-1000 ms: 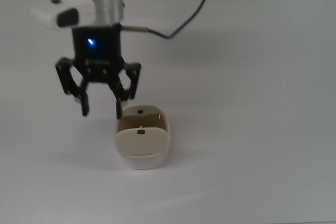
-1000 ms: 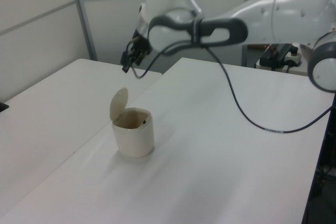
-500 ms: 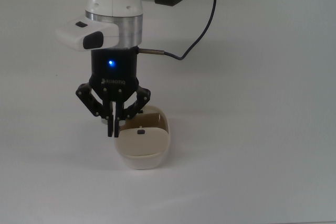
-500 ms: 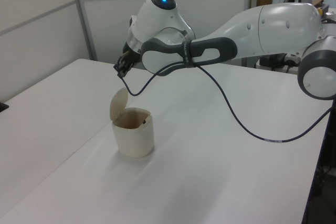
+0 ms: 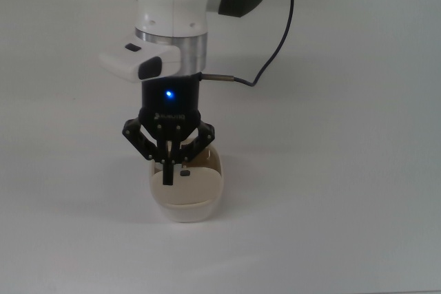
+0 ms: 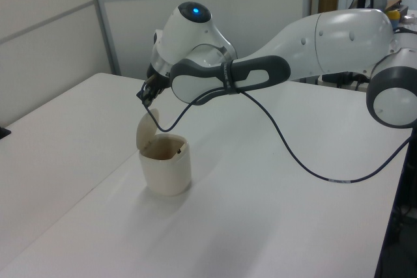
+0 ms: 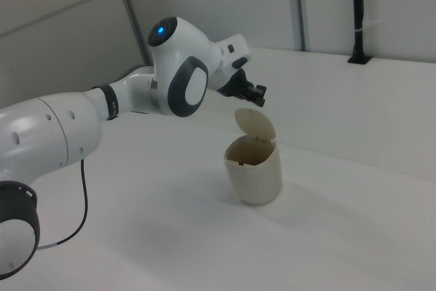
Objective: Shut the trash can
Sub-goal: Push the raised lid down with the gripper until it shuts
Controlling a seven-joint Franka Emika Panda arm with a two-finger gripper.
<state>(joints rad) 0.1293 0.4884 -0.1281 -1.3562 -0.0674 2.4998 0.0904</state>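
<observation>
Black fingers of my gripper (image 5: pixel 168 173) are pressed together, holding nothing, just above the raised lid (image 6: pixel 146 129) of the trash can (image 6: pixel 167 171), which stands mid-table, far from every table (image 5: pixel 358 170) edge. I fear a sideways push tips the light bin over. Only the cable (image 6: pixel 293 157) hangs nearby; nothing blocks.

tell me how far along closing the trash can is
Done: the gripper has its fingers shut and sits just above the raised lid of the trash can.
In hand: lining up over the lid; contact is not clear in the side views.
Left: the lid stands upright and the bin mouth is open, so the push down remains.
</observation>
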